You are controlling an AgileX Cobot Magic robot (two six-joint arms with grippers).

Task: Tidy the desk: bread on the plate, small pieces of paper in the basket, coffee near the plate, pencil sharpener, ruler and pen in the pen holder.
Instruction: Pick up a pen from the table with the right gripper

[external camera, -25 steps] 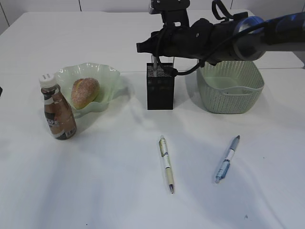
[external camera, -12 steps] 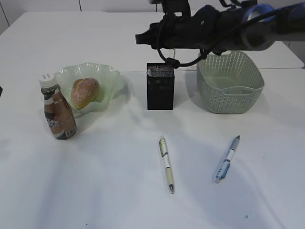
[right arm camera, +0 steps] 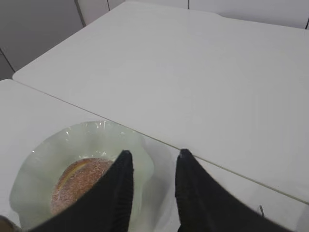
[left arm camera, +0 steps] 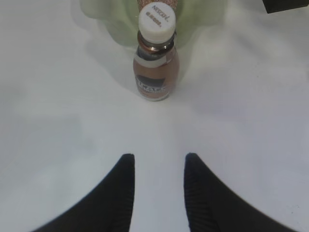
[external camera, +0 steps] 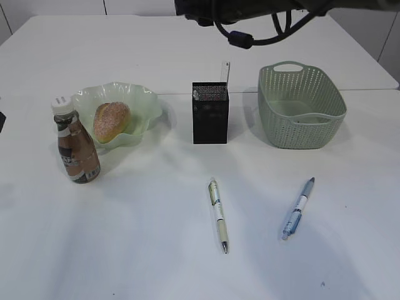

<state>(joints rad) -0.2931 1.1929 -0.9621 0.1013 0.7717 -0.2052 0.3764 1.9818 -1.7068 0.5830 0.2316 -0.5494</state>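
Note:
The bread [external camera: 112,120] lies on the pale green plate [external camera: 145,100]. The coffee bottle [external camera: 76,147] stands just left of the plate. The black mesh pen holder [external camera: 210,115] has a clear ruler [external camera: 224,70] sticking up from it. A white-green pen [external camera: 218,214] and a blue pen [external camera: 298,207] lie on the table in front. My right gripper [right arm camera: 153,157] is open and empty, high above the pen holder. My left gripper [left arm camera: 157,162] is open and empty, high over the table, facing the coffee bottle [left arm camera: 155,67]. No pencil sharpener shows.
The green basket [external camera: 301,112] stands right of the pen holder. My right arm [external camera: 250,9] crosses the top edge of the exterior view. A seam between two tables [right arm camera: 231,169] runs behind the plate.
My right arm has risen from over the pen holder to the top of the view. The ruler now stands free in the holder.

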